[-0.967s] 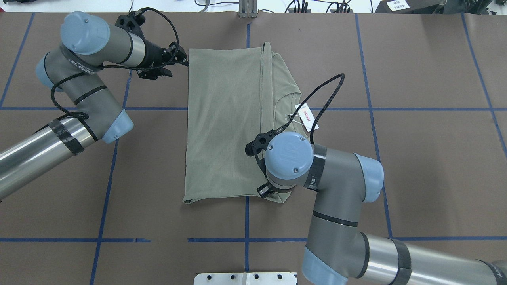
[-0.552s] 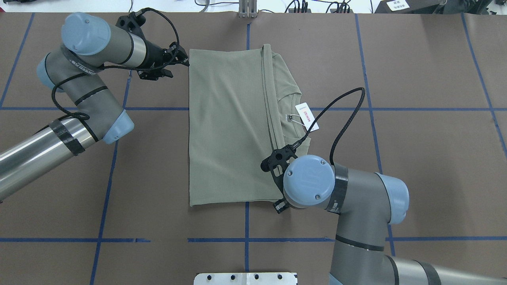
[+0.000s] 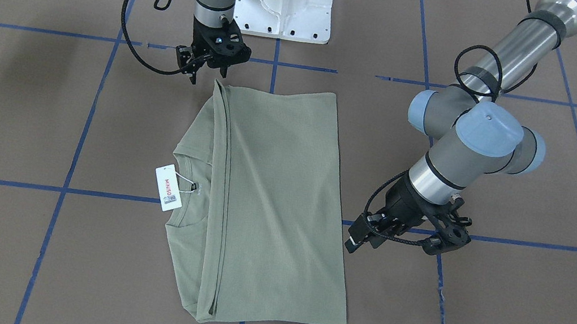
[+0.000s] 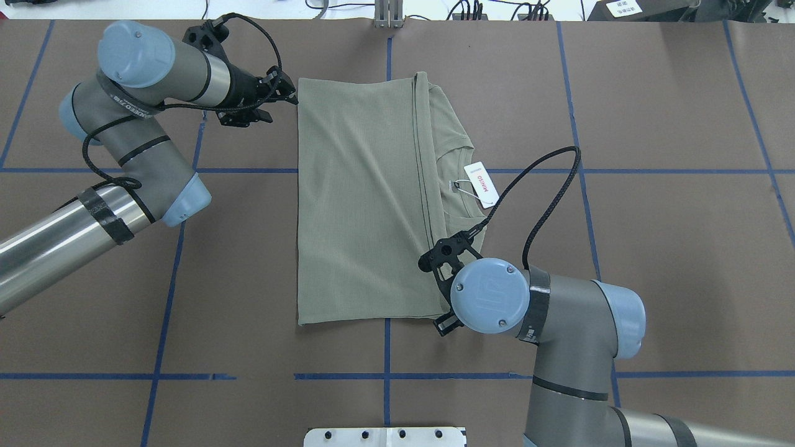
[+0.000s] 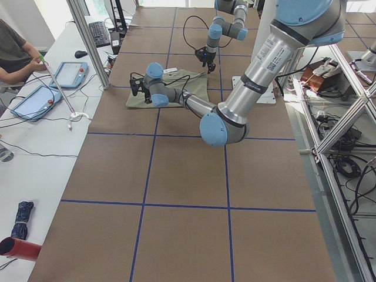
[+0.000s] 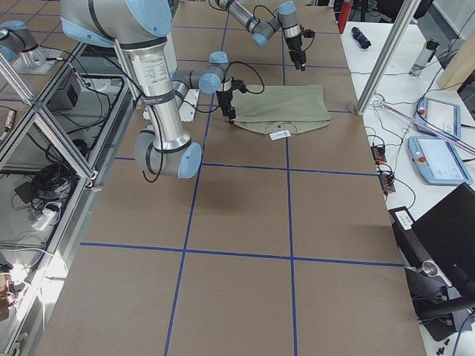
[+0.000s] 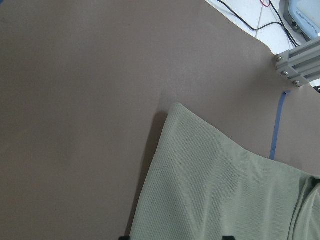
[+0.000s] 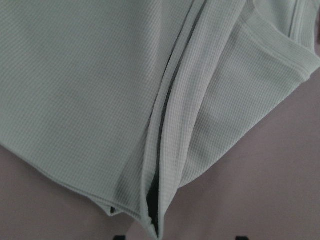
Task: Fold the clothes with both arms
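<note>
The sage-green shirt point(image 4: 360, 198) lies folded flat on the brown table, its ribbed collar and white MINISO tag point(image 4: 481, 184) showing on the right side. In the front view the tag point(image 3: 168, 188) lies left of the shirt point(image 3: 271, 199). My left gripper point(image 4: 289, 93) hovers open at the shirt's far left corner point(image 7: 215, 185), holding nothing. My right gripper point(image 3: 204, 72) is open just above the near right corner, over the folded edge point(image 8: 155, 165). In the overhead view its fingers are hidden under the wrist.
The white pedestal base point(image 3: 284, 1) stands at the table's near edge. Blue tape lines point(image 4: 385, 347) cross the brown surface. A metal frame post point(image 4: 388, 15) stands at the far edge. A person point(image 5: 14, 53) sits at a side table with tablets.
My right arm has moved right and toward the table's near edge. The shirt's near edge has shifted right and straightened. My left arm has barely moved.
</note>
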`<act>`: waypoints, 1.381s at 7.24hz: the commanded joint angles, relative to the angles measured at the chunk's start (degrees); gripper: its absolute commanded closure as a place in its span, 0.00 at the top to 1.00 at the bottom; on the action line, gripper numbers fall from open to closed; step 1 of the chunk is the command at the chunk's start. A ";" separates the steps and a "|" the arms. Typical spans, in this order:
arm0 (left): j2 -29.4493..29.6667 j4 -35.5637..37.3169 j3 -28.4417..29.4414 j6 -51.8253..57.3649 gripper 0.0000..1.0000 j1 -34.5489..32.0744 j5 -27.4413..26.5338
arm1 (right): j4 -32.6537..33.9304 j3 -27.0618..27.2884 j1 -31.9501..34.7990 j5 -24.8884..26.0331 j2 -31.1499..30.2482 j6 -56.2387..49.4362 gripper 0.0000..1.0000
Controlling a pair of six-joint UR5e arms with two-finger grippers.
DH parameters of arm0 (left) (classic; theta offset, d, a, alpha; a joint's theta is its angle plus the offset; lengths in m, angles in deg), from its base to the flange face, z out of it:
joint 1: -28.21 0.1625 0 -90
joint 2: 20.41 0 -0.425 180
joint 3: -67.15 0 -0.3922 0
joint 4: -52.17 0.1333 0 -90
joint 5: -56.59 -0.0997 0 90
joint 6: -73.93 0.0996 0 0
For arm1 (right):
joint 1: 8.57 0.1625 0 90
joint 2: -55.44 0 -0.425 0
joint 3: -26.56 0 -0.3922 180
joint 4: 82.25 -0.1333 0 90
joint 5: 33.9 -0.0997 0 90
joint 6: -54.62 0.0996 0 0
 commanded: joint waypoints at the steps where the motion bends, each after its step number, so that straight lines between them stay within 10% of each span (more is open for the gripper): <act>1: 0.06 0.00 -0.09 -0.53 0.68 0.01 0.00 | -0.31 -6.67 2.57 0.00 6.12 -0.35 1.00; 10: -0.03 0.09 -0.79 -0.97 0.68 0.18 0.17 | -0.31 -11.63 4.08 -0.43 7.04 -0.96 1.00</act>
